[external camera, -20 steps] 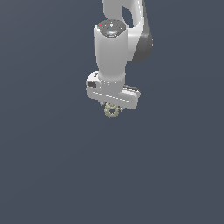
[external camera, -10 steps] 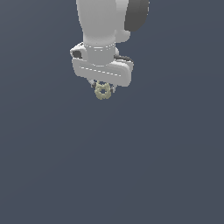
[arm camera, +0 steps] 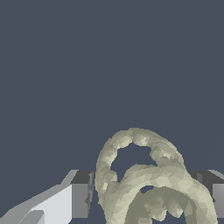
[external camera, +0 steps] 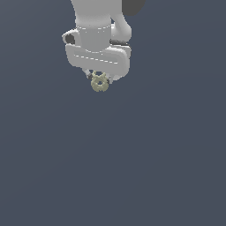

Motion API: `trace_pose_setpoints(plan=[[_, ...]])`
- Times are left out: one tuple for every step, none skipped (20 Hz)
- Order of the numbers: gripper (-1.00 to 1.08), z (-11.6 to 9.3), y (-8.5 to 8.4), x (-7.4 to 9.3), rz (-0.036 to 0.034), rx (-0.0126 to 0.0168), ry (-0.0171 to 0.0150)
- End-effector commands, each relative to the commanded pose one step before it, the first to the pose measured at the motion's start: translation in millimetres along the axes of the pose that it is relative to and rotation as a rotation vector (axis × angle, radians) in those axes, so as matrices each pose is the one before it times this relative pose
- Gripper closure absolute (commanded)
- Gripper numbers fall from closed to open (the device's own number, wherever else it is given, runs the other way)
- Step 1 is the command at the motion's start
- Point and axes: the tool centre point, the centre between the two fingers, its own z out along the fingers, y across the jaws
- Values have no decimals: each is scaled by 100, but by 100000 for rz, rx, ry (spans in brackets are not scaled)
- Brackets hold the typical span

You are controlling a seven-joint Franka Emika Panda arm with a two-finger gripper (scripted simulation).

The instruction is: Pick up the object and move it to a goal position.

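Observation:
The object [external camera: 99, 83] is a tiny pale yellowish-beige knobbly ring-like piece with small holes. It hangs just under my white gripper [external camera: 99, 77] near the top of the exterior view. The gripper is shut on it and holds it up in the air. In the wrist view the object [arm camera: 146, 179] fills the space between the two dark-tipped fingers [arm camera: 81, 192], which press on its sides. No goal marker shows in either view.
The white arm [external camera: 95, 22] rises out of the top of the exterior view. Around it there is only a plain dark blue-grey background.
The arm has moved towards the top of the exterior view and looks larger, carrying the object with it. The grip on the object is unchanged.

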Motion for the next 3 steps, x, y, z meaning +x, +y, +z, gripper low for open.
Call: trace_pose_setpoints(plan=[[108,-54,17,32,-57,-55,-121],[108,75,-38,34,0,0,0],[108,30,-15,11,0,0,0]])
